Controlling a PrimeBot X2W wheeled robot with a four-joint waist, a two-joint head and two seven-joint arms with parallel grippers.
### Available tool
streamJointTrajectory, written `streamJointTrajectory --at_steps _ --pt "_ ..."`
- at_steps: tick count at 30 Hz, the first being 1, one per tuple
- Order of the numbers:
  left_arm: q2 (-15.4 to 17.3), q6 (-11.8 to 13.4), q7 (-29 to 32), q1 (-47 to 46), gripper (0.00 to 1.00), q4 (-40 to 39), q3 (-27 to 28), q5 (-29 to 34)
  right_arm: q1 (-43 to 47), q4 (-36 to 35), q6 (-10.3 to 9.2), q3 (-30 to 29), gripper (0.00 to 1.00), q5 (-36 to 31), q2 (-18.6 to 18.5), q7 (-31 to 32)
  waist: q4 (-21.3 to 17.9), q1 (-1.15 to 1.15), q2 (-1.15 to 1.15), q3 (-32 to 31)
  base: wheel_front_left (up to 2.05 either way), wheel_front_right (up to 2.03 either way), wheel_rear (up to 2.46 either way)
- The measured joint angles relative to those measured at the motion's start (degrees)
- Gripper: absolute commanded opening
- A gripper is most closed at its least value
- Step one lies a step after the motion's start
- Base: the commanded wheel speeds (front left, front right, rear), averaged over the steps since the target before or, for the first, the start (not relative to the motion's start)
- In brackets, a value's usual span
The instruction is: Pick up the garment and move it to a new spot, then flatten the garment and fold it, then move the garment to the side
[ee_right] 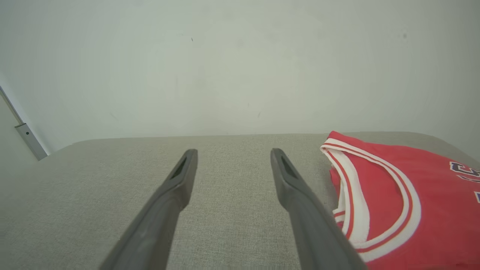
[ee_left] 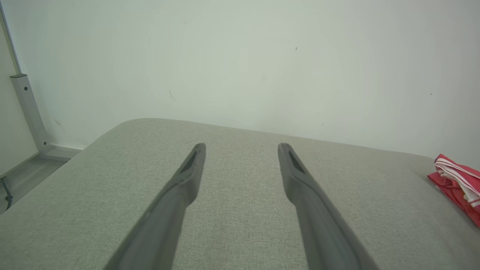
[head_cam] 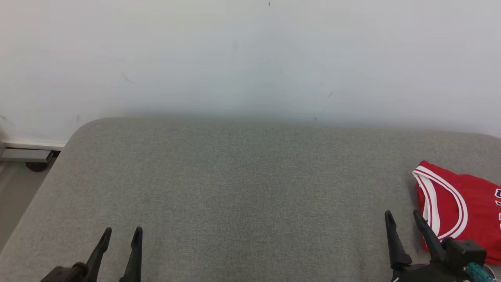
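Note:
A red sleeveless jersey (head_cam: 465, 203) with white and red trim lies folded at the right edge of the grey cushioned surface (head_cam: 242, 196). It also appears in the right wrist view as the jersey (ee_right: 405, 198), and as a red bundle (ee_left: 457, 183) at the far right of the left wrist view. My right gripper (head_cam: 404, 217) is open just left of the jersey, with nothing between its fingers. My left gripper (head_cam: 121, 233) is open at the lower left, far from the jersey and holding nothing.
A pale wall (head_cam: 250, 58) rises right behind the surface. At the left, the surface's rounded corner drops to the floor (head_cam: 15, 196), where a grey metal rail (ee_left: 28, 108) stands against the wall.

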Motion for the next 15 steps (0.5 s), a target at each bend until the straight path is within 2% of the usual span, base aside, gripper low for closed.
streamJointTrajectory --at_steps 15 --pt "0.2 0.5 -0.1 4.3 1.0 -1.4 2.0 -1.9 3.6 -0.9 -1.09 -0.3 1.0 1.6 1.0 -0.4 -3.2 0.0 0.0 -0.6 0.0 0.0 0.0"
